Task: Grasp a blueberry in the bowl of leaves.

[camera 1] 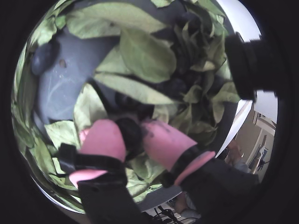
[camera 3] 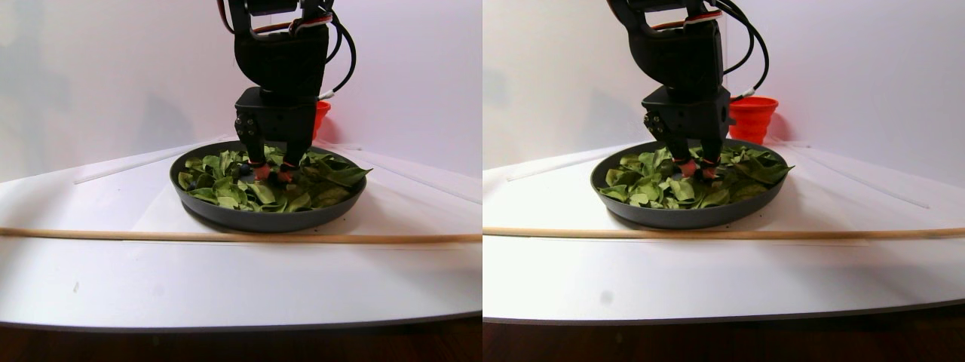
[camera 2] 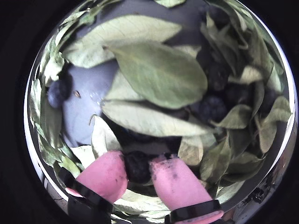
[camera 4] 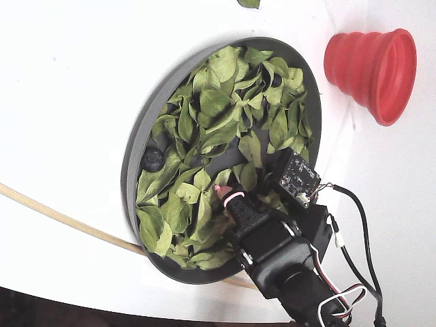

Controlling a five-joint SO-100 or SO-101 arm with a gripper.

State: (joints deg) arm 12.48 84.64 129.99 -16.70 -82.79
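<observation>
The dark-grey bowl (camera 4: pixel 133 157) holds a loose heap of green leaves (camera 4: pixel 218 109). My gripper (camera 2: pixel 138 163) has pink fingertips (camera 2: pixel 105 175) and reaches down into the leaves near the bowl's middle. In both wrist views a dark blueberry (camera 2: pixel 138 167) sits pinched between the two pads, touching both; it also shows in a wrist view (camera 1: pixel 131 134). The gripper (camera 4: pixel 221 194) stands low over the leaves, as the stereo pair view (camera 3: pixel 272 172) shows too. Other blueberries lie among the leaves (camera 2: pixel 212 107) and on the bare bowl floor (camera 4: pixel 152 159).
A red ribbed cup (camera 4: pixel 371 65) stands on the white table beyond the bowl. A thin wooden stick (camera 3: pixel 226 236) lies across the table in front of the bowl (camera 3: pixel 264 221). A stray leaf (camera 4: pixel 248 3) lies outside the bowl.
</observation>
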